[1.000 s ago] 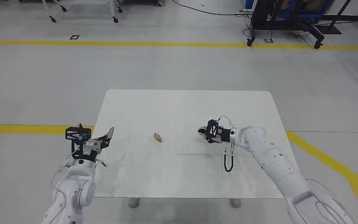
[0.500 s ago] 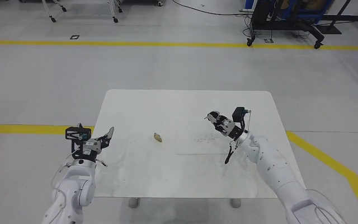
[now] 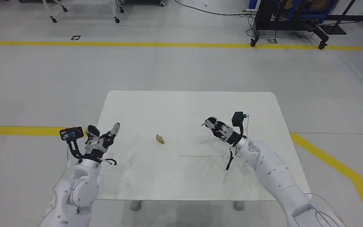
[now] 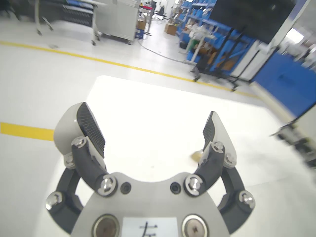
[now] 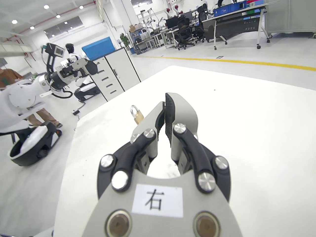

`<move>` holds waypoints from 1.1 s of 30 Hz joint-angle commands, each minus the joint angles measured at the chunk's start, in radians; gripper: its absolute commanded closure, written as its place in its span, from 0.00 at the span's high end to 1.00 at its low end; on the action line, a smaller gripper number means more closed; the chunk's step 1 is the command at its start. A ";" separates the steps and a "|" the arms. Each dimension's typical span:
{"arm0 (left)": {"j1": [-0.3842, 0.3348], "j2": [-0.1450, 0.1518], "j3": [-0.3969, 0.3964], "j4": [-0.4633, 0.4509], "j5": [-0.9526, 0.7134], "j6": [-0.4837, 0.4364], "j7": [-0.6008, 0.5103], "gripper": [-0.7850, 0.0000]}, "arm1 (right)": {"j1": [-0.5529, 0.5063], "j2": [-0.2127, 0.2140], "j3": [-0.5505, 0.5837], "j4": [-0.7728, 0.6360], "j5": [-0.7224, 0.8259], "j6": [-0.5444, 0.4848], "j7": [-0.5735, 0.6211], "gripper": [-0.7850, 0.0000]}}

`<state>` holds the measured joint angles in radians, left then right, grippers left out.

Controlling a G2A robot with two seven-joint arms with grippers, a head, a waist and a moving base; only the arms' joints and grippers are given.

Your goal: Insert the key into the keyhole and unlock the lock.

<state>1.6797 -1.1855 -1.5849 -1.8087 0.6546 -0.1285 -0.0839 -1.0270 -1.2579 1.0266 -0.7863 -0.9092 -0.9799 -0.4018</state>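
Note:
A small brass padlock (image 3: 160, 139) lies on the white table (image 3: 187, 108), left of its middle; it also shows in the right wrist view (image 5: 137, 115) with its shackle up. My left gripper (image 3: 115, 128) hovers over the table's left edge, open and empty (image 4: 148, 114), with the padlock (image 4: 196, 155) partly behind one finger. My right gripper (image 3: 208, 122) is held above the table right of centre, pointing towards the padlock. Its pads (image 5: 167, 114) are pressed together, and a thin key sticks out from between their tips.
The table's near edge and left edge border bare floor with yellow lines (image 3: 34, 130). Carts and racks (image 3: 295, 22) stand far behind the table. A black cable (image 3: 229, 159) hangs from the right arm above the tabletop.
My right gripper has risen from the tabletop and turned its wrist, staying shut. My left arm has shifted slightly, its gripper now angled more towards the table.

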 commanded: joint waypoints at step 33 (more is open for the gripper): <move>-0.437 -0.034 0.232 0.302 -1.031 -0.021 -0.693 1.00 | 0.012 -0.050 -0.194 -0.133 0.626 -0.032 0.188 0.00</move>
<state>1.2500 -1.2241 -1.3439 -1.4385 -0.4002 -0.0891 -0.7225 -0.9959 -1.3054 0.8397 -0.8942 -0.3459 -1.0122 -0.2315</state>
